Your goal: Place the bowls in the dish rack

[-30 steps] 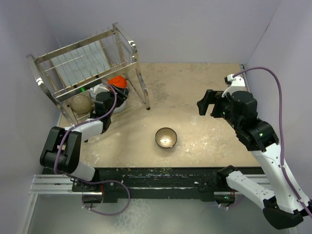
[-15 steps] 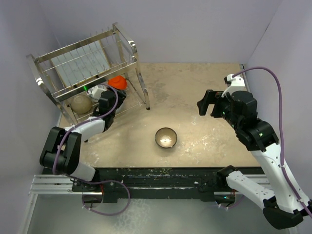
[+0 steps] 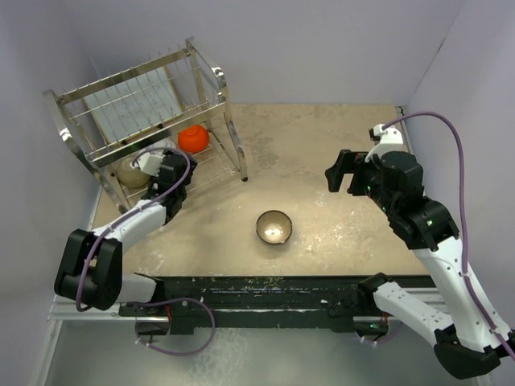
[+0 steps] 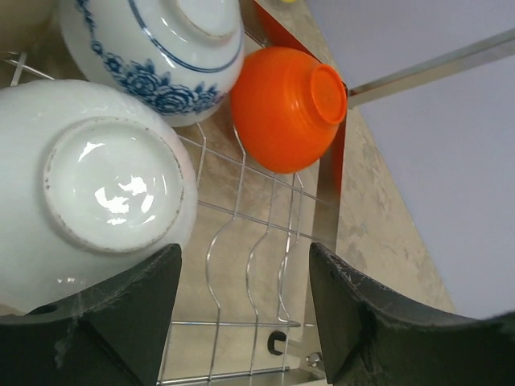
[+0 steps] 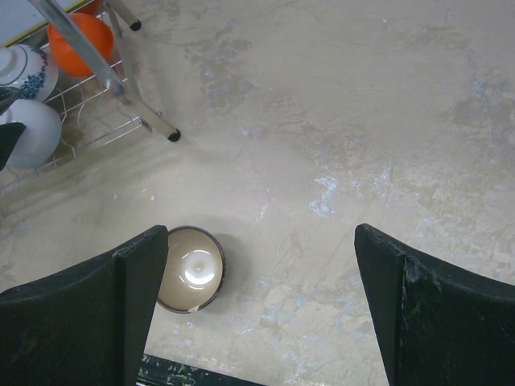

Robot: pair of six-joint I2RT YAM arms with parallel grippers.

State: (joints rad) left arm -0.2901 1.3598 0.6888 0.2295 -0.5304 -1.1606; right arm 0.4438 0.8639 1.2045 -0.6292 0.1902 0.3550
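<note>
Sitting upright on the worktop (image 3: 322,137), the brown bowl (image 3: 274,226) lies nearer the right claw (image 5: 259,241), off its left finger; those jaws gape empty, as does the left claw (image 4: 243,257) at the dish rack (image 3: 217,80).

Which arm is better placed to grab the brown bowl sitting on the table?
Right, probably. The right claw is open, empty and looks down on the brown bowl. The left claw is over at the dish rack, beside the white bowl.

Glossy glazed bowls (image 4: 113,185), shiny metal-wire dish rack (image 4: 418,69), matt mottled tabletop (image 5: 362,121).
</note>
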